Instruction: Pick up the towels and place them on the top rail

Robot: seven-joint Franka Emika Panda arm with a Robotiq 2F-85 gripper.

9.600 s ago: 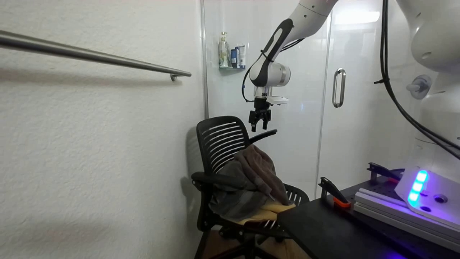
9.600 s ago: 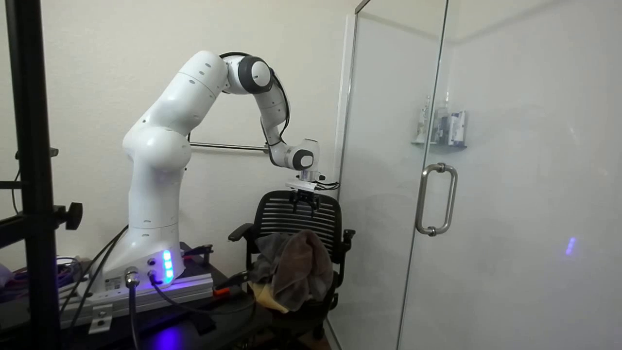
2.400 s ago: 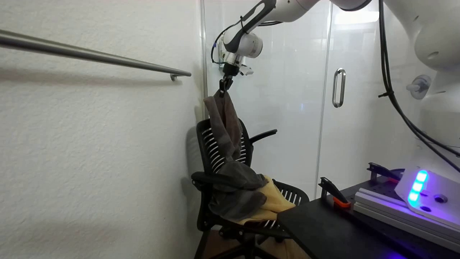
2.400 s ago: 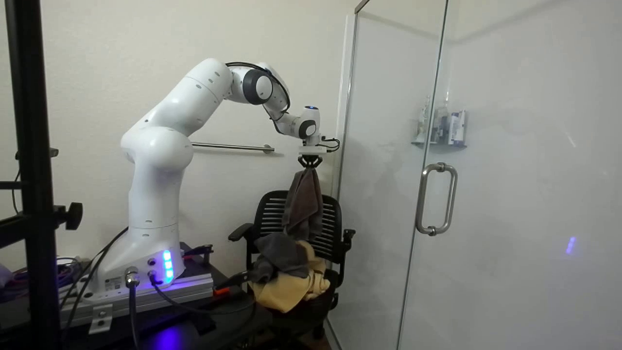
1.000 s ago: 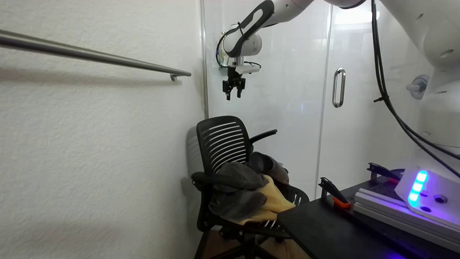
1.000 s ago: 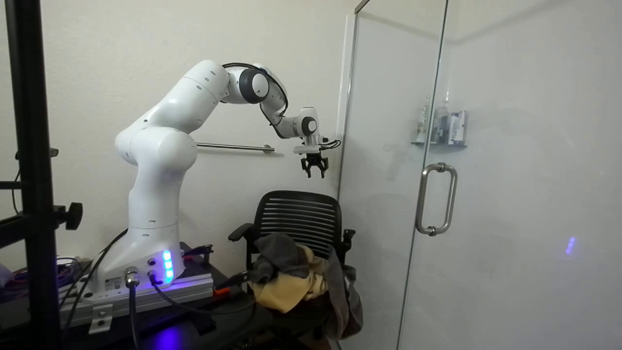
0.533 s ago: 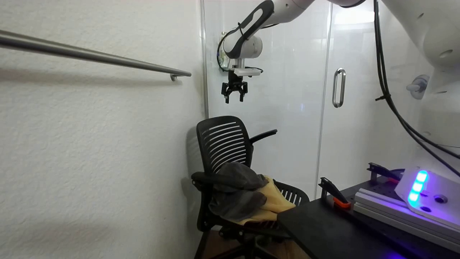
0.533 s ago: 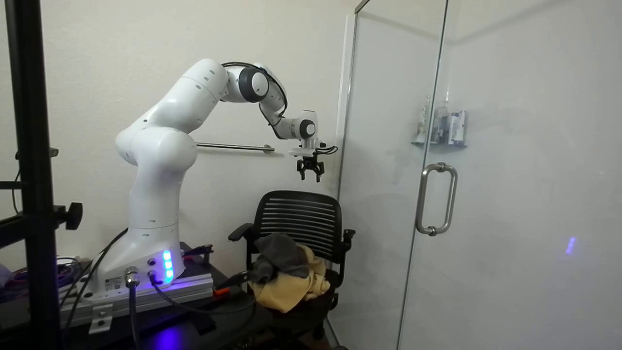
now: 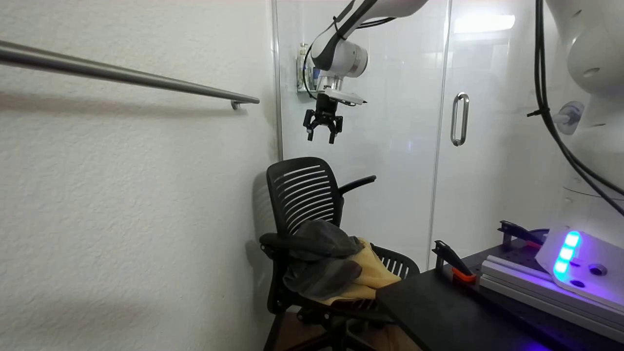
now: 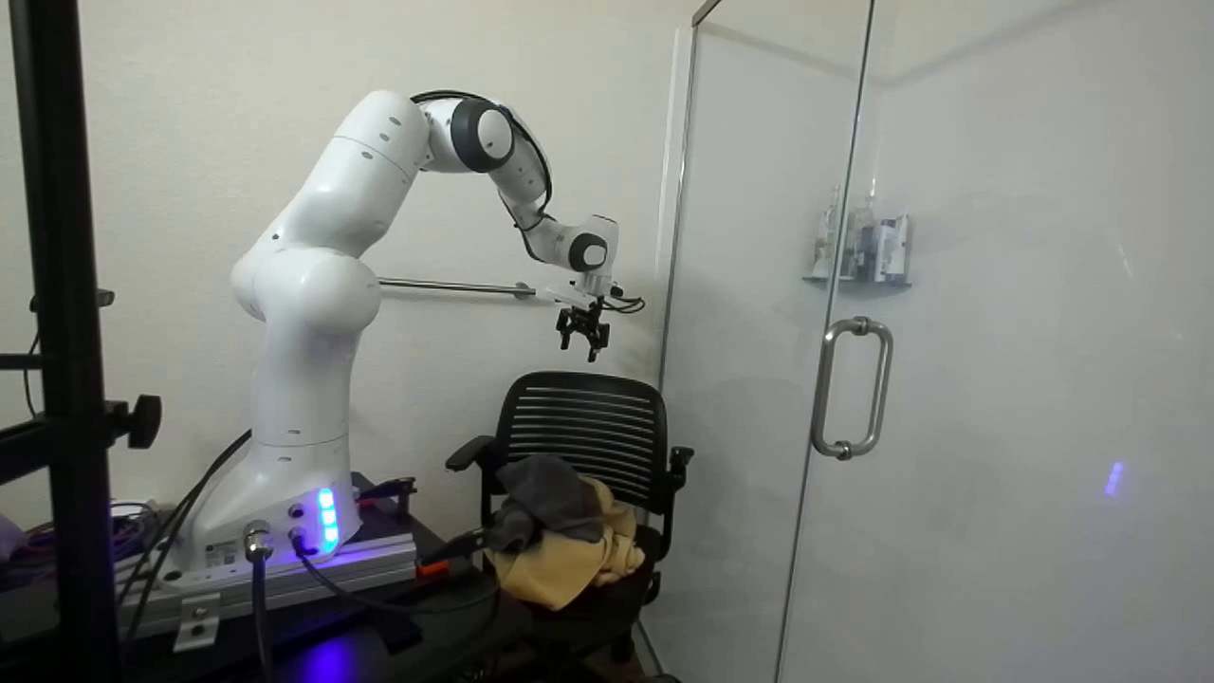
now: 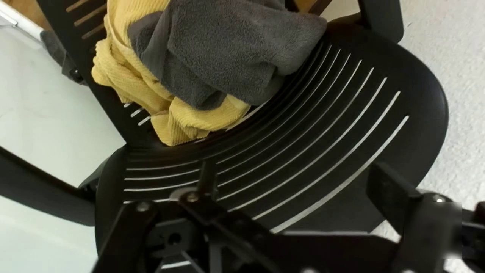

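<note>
A dark grey towel [image 9: 321,278] [image 10: 550,498] [image 11: 235,49] lies crumpled on a yellow towel [image 9: 373,268] [image 10: 550,569] [image 11: 129,76] on the chair seat. The metal rail [image 9: 129,73] [image 10: 455,286] is on the wall and carries nothing where it shows. My gripper [image 9: 321,139] [image 10: 579,349] [image 11: 295,178] is open and empty, slightly tilted, above the chair's backrest, apart from the towels. The brown towel is not clearly in view. A dark shape [image 11: 57,49] past the seat's edge in the wrist view may be cloth; I cannot tell.
The black chair [image 9: 304,190] [image 10: 579,408] has a slatted back and two armrests. A black table [image 9: 453,312] with clamps stands beside it. A glass shower wall with a handle [image 9: 460,119] [image 10: 854,389] and a bottle shelf [image 10: 863,280] borders the chair.
The gripper held the brown towel above the chair, then opened. The towel dropped past the seat's side and left view. The arm has since shifted and tilted slightly.
</note>
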